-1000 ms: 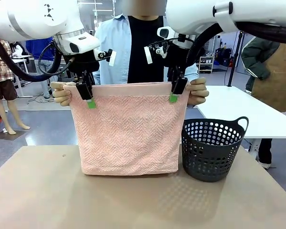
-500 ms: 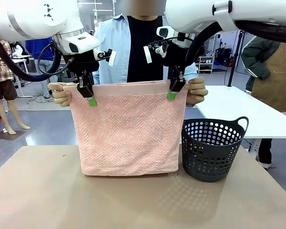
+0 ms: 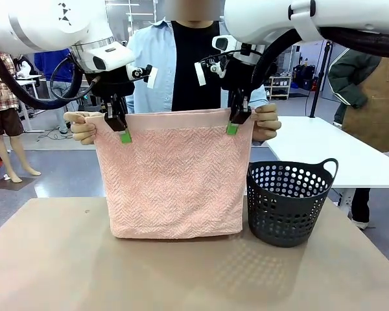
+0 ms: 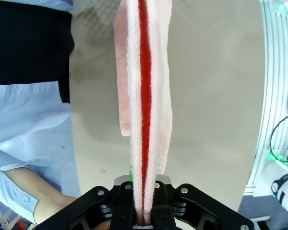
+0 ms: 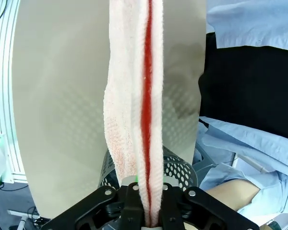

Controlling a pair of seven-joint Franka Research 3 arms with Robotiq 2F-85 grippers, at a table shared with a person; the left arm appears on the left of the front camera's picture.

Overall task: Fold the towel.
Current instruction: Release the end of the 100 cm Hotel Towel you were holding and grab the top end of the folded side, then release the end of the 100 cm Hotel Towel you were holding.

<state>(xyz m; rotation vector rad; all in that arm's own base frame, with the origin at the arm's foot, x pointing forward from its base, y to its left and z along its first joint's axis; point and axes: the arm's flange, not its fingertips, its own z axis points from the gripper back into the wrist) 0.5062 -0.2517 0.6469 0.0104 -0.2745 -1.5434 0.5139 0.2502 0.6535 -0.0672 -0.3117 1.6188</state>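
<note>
**Front view: claws and hands share a towel's top hem**

Front view finds the pink towel [image 3: 175, 175] hanging doubled at frame centre, its lower edge reaching the tan table [image 3: 52, 259]. The left claw [image 3: 122, 133] and right claw [image 3: 233, 126] each pinch the top hem. They grip just inside the person's hand at frame left [image 3: 84, 127] and hand at frame right [image 3: 267, 123], apparently a handover that lets the cloth hang flat for folding. A grey basket [image 3: 288, 204] stands at lower right, with a workshop behind.
</note>
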